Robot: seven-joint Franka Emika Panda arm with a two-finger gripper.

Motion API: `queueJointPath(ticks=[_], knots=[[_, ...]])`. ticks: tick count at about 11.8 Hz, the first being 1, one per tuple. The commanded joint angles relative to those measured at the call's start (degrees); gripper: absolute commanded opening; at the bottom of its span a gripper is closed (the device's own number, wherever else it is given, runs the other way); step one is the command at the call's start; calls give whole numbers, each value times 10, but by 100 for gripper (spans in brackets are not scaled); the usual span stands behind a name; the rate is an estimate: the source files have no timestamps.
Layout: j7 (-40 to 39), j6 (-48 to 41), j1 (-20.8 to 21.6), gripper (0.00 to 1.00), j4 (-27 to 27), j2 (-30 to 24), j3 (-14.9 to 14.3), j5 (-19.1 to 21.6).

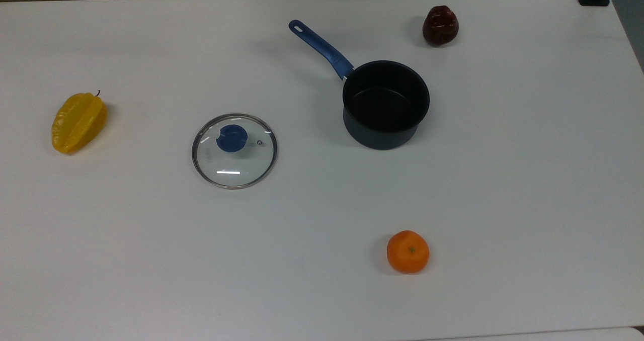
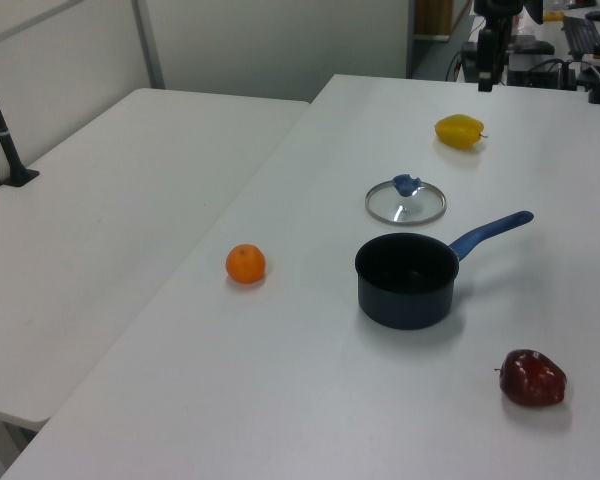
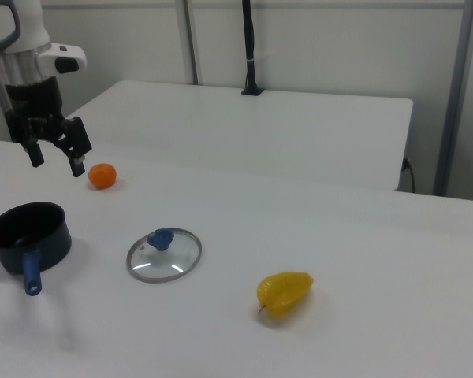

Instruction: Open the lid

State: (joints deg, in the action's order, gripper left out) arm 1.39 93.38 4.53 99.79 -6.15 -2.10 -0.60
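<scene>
Resting flat on the white table [image 1: 322, 290], the lid [image 1: 234, 151] lies well apart from the open saucepan [image 1: 386, 103], between it and a yellow starfruit [image 1: 78, 122] in the top view. The gripper [image 3: 55, 157] hangs high above the table in the right view, its fingers spread and holding nothing. An orange [image 1: 408, 251] and a dark red fruit [image 1: 440, 25] sit off to the sides. Judged from this layout, the opening looks complete: the pan is uncovered, the lid released. Nothing more seems called for than parking the arm clear.
</scene>
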Motion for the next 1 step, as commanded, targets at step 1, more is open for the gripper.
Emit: queueJointPath(ticks=[1], knots=[[-14, -2, 10, 100, 6, -3, -15, 10]])
